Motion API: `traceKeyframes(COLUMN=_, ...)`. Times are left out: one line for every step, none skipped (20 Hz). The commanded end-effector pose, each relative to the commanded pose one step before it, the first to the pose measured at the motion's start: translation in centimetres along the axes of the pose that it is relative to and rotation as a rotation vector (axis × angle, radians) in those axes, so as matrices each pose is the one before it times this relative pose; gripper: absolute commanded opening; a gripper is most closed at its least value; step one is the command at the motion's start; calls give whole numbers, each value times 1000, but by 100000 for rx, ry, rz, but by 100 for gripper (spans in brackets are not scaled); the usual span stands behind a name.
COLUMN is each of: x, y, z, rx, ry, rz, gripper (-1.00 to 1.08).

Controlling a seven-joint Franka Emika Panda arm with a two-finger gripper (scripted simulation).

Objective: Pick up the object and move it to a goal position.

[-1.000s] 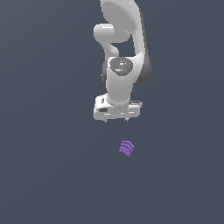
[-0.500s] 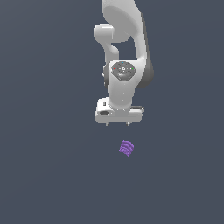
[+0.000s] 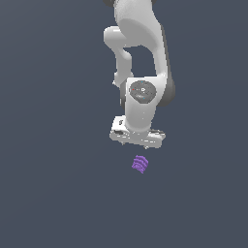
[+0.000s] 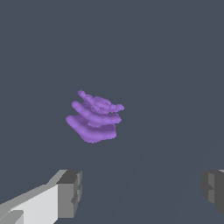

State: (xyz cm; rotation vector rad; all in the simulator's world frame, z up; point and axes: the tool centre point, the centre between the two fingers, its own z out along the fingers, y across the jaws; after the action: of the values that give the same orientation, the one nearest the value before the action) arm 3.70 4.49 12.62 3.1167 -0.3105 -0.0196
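Exterior view: I am lowering closer than a moment ago toward the purple object (image 3: 140, 164), lying unmoved on the desk (image 3: 48, 193), my jaws spread apart, empty.

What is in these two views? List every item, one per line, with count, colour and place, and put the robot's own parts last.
purple object: one, bright purple, lumpy with stacked ridges; lies on the dark surface just below the pincer in the exterior view, untouched, also in the wrist view.
surface: one, plain dark grey-blue, fills the background of both views.
arm: one, white with dark grey joints, reaches down from the top of the exterior view.
pincer: one, white body with grey fingers, jaws spread wide, holding nothing, not touching the purple object.
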Motion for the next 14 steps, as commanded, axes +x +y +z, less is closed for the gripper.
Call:
traceKeyframes(x=723, y=-747, z=610, rx=250, ry=174, rz=6364, gripper=100)
traceKeyframes(x=257, y=-314, z=248, rx=96, ry=69, rz=2501, gripper=100)
traceKeyframes(x=242, y=-320, z=251, rx=93, ry=69, rz=2482, gripper=100)
traceKeyframes(x=218, y=-313, z=243, rx=88, ry=66, rz=2368, gripper=100)
traceKeyframes(x=194, y=-301, z=233, rx=81, ry=62, rz=2236, gripper=100)
traceKeyframes(x=171, y=-289, z=222, rx=76, ry=59, rz=2102, gripper=100)
traceKeyframes(x=151, y=-274, z=211, rx=70, ry=56, rz=1972, gripper=100)
traceKeyframes(x=133, y=-260, z=199, rx=65, ry=52, rz=1841, gripper=100)
traceKeyframes(x=115, y=-245, z=187, rx=60, ry=49, rz=1709, gripper=100)
traceKeyframes(x=100, y=-228, z=175, rx=55, ry=45, rz=1581, gripper=100)
traceKeyframes(x=87, y=-211, z=162, rx=50, ry=42, rz=1452, gripper=100)
traceKeyframes(x=74, y=-194, z=149, rx=46, ry=38, rz=1323, gripper=100)
traceKeyframes(x=64, y=-176, z=135, rx=41, ry=35, rz=1197, gripper=100)
traceKeyframes(x=53, y=-158, z=122, rx=37, ry=31, rz=1069, gripper=100)
